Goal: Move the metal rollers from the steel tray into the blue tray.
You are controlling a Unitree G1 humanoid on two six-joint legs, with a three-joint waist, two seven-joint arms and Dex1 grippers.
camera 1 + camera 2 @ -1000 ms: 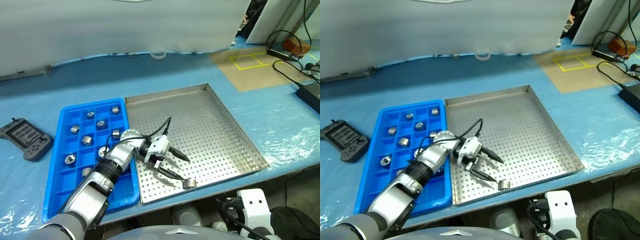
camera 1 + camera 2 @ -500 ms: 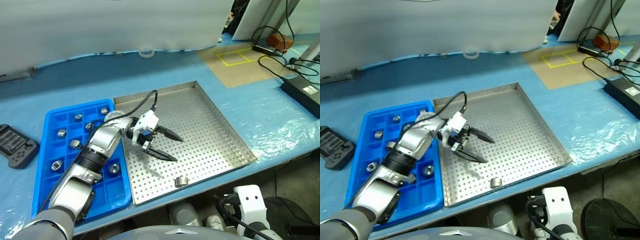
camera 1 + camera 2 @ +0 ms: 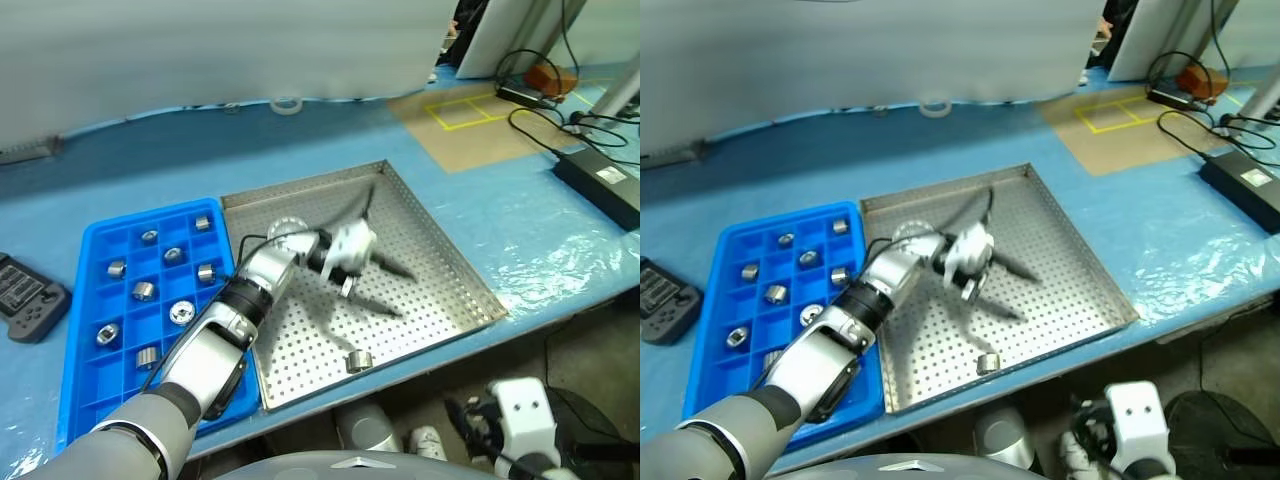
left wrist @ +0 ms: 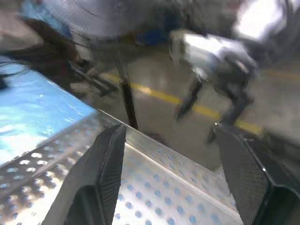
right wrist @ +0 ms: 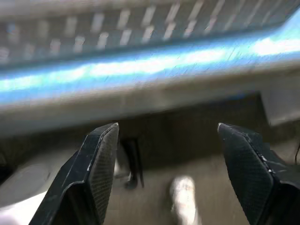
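One metal roller (image 3: pixel 359 361) on its side, near steel tray (image 3: pixel 450 272) front rim; left tool (image 3: pixel 392 288) spread, empty.

The black two-fingered left gripper (image 3: pixel 392 287) is smeared by motion in the head views; its fingertips cannot be traced exactly; the robot's left forearm covers the near right corner of the bright blue compartmented plastic tray (image 3: pixel 92 258), hiding what lies in those cells; the dark grey handheld controller (image 3: pixel 22 298) is cut off by the picture's left edge; the large perforated steel tray (image 4: pixel 154 197) is blurred in the left wrist view.
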